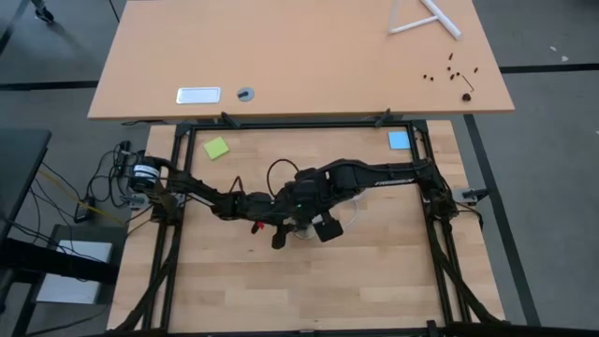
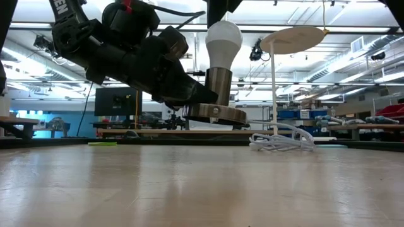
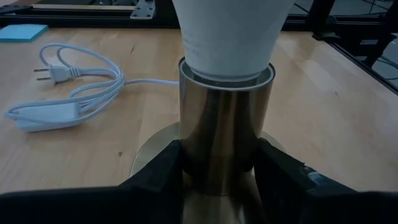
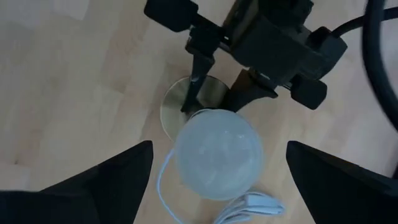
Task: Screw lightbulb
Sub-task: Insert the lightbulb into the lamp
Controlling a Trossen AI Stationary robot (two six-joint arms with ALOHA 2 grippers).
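Hovering above an upright bulb

Lightbulb [image 4: 216, 153] stands vertical in the brass socket [image 3: 225, 130], mid-desk [image 1: 374, 281]. Right gripper [image 4: 214, 180] sits directly overhead, fingers spread wide either side, not touching. Left gripper [image 3: 217, 165] fingers clamp the socket barrel from the side.

The table [image 1: 374, 281] is pale wood planks inside a black frame [image 1: 281, 124]. Beyond it stands a second, tan desk [image 1: 299, 56] on a grey floor [image 1: 552, 187]. A dark side cabinet [image 1: 19, 178] sits at one side, with cables [image 1: 103, 192] trailing near it. Across the table, the low view looks into a large workshop hall: rows of bright ceiling lights [image 2: 353, 31], a dark monitor [image 2: 117, 101], and long benches [image 2: 353, 126] crowded with equipment.
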